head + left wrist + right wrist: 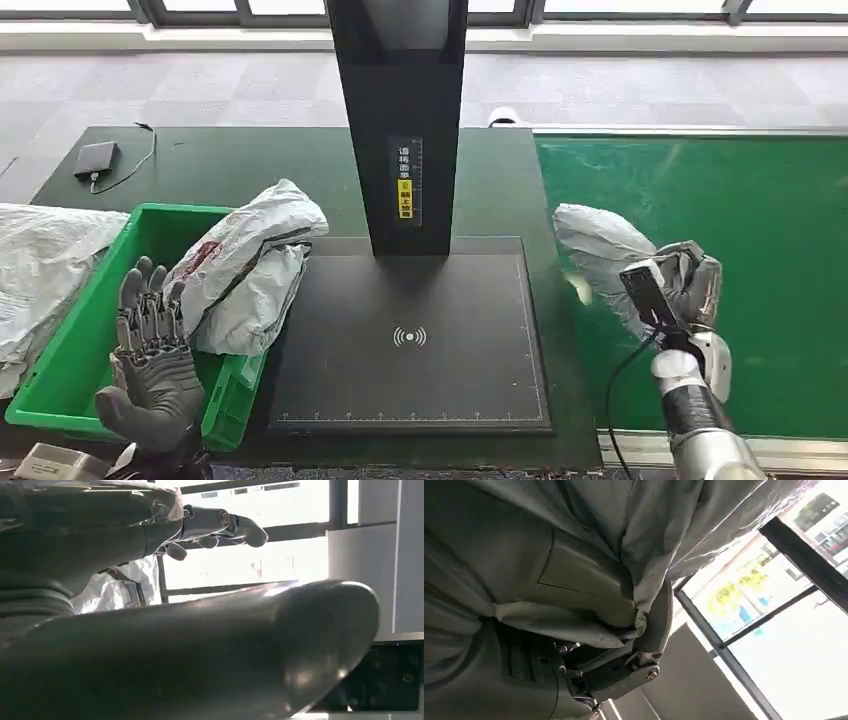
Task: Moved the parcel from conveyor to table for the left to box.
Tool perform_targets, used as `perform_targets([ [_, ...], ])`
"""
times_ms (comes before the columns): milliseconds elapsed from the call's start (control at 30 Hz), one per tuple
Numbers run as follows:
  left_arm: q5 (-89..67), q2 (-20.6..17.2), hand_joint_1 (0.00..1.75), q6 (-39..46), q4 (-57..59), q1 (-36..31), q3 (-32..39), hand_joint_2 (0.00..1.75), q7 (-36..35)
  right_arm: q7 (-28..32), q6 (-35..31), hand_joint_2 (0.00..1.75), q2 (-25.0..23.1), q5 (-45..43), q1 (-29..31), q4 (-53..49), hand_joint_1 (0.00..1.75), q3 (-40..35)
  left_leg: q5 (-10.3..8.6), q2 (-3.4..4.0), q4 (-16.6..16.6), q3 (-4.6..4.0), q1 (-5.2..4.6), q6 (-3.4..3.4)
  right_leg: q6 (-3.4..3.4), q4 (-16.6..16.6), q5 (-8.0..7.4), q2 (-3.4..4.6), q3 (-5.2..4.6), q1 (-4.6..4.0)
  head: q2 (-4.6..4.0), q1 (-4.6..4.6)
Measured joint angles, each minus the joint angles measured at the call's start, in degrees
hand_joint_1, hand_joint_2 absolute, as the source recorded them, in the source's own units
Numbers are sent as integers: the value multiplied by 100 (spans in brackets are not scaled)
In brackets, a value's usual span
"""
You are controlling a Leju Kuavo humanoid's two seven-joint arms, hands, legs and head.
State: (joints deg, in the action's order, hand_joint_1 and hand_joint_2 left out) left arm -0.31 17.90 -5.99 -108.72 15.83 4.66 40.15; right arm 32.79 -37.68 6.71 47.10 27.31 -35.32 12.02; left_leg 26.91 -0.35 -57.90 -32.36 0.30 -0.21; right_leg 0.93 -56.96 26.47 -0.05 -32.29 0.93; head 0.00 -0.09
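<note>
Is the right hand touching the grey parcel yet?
Touching. In the right wrist view, the parcel film drapes over the right hand fingers.

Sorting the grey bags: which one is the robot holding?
The grey bag over the green belt, gripped by the right hand. The others lie in or beside the green bin, untouched.

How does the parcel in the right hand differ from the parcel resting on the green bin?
The parcel in the right hand is gripped and held over the green conveyor's edge; the parcel on the green bin lies free across the bin's rim. The held one looks smaller and plain grey-white; the bin one looks bulkier, with dark and red markings. Both are crumpled grey-white poly bags. The left hand hovers open.
</note>
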Motion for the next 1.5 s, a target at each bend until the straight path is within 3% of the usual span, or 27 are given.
perform_targets([
  [367, -2, -9, 0, 88, -4, 16, -13, 0, 0, 699, 310, 175, -305, -1669, -636, -1698, 175, -46, 0, -9, -1, -14, -3, 0, 0, 0, 0, -10, -7, 3, 0, 2],
  [567, -37, 4, 0, -4, 114, -255, -39, 0, -107, 551, 640, 175, -677, -1578, -580, -2649, 175, -998, 1, 38, 1, -42, -2, -8, -3, -16, -2, 35, -28, 2, 0, 0],
  [800, -37, 70, 0, 50, 151, -341, -57, 0, -166, 339, 1165, 175, -1540, -1416, 168, -2223, 175, -2466, -25, 36, 1, -22, 4, -36, -21, -38, -14, 37, -56, -5, 0, 0],
  [967, -42, 72, 0, 66, 151, -335, -109, 0, -160, 306, 1176, 175, -1996, -1456, 277, -1814, 175, -3126, -31, 13, 1, -33, 10, -45, -26, -40, -10, 22, -60, -10, 0, 0],
  [1267, -140, 77, 0, -81, 253, -355, -153, 0, -210, 306, 1947, 175, -2266, -1961, 313, -1184, 175, -3375, -31, 14, -1, -34, 9, -45, -29, -35, -14, 22, -62, -8, 0, 0],
  [1500, -140, 77, 0, -179, 389, -378, -184, 0, -221, 85, 2061, 175, -2310, -1939, 250, -782, 175, -3377, -30, 16, -1, -35, 9, -45, -30, -36, -14, 25, -66, -9, 0, 0],
])
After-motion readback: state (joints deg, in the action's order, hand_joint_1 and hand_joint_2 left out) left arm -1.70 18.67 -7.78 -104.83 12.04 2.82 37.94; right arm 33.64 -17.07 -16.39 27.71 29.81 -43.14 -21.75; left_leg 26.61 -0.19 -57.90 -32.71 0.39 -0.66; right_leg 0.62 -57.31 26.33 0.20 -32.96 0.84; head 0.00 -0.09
